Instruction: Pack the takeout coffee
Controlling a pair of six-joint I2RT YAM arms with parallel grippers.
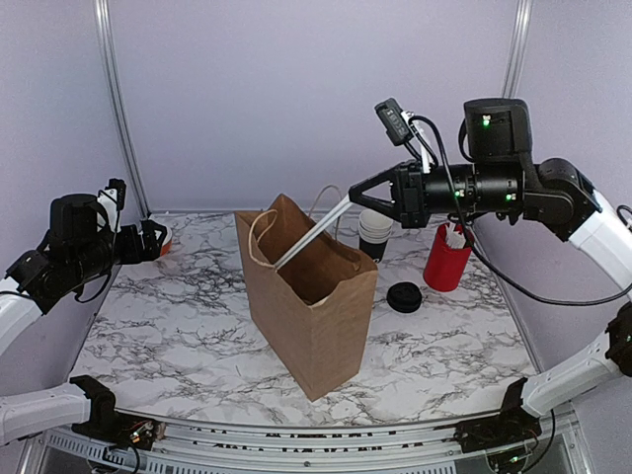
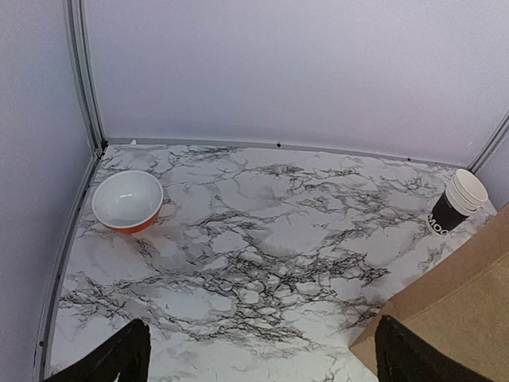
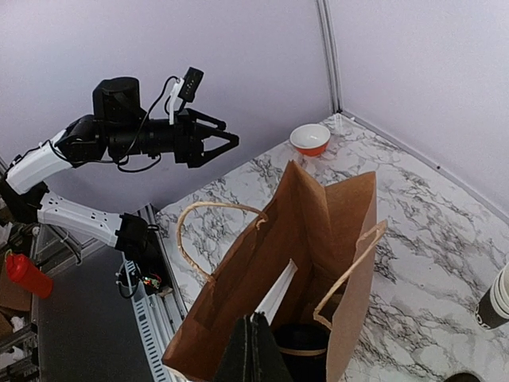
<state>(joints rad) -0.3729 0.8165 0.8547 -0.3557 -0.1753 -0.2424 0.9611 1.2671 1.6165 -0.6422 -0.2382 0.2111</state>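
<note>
From the top cam, your right gripper (image 1: 353, 195) is pinched tight on a thin white stick (image 1: 311, 234) that slants down into the paper bag (image 1: 316, 316), while the black lid (image 1: 404, 296) sits out on the surface (image 1: 178, 336) just beside the bag. Left wrist cam: your left gripper (image 2: 266, 356) is spread wide, holding nothing. Right wrist cam shows a dark round shape (image 3: 301, 337) down inside the bag, with the cups still outside it, so I'd say you're partway, lid isn't packed yet

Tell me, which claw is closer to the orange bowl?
Left. The left claw hangs open near the orange bowl; the right claw is far off, shut on a white stick over the paper bag.
</note>
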